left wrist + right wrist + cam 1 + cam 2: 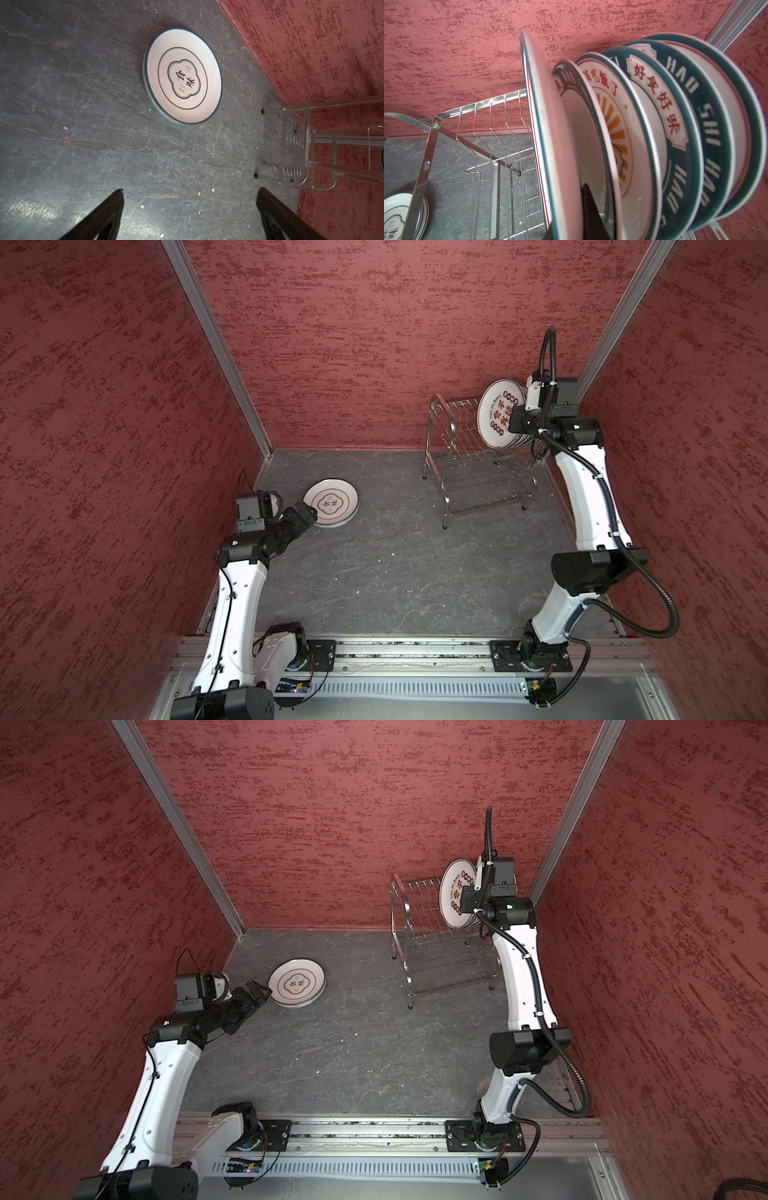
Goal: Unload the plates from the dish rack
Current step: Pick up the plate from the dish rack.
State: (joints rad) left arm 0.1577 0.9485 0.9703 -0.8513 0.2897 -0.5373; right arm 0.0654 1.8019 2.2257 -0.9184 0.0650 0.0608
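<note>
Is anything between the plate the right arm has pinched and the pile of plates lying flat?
Only the dish rack, its empty wire dividers and arched end loop, between the front plate and the stack. Nothing else visible.

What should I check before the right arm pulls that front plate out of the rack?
1. Grip: right hand shut on front plate: ok.
2. Gap between it and next plate: ok.
3. Lower rim free of dish rack wires: cannot tell.
4. Standby: left hand open, apart from table stack: ok.
5. Landing spot: table stack lies flat: ok.
</note>
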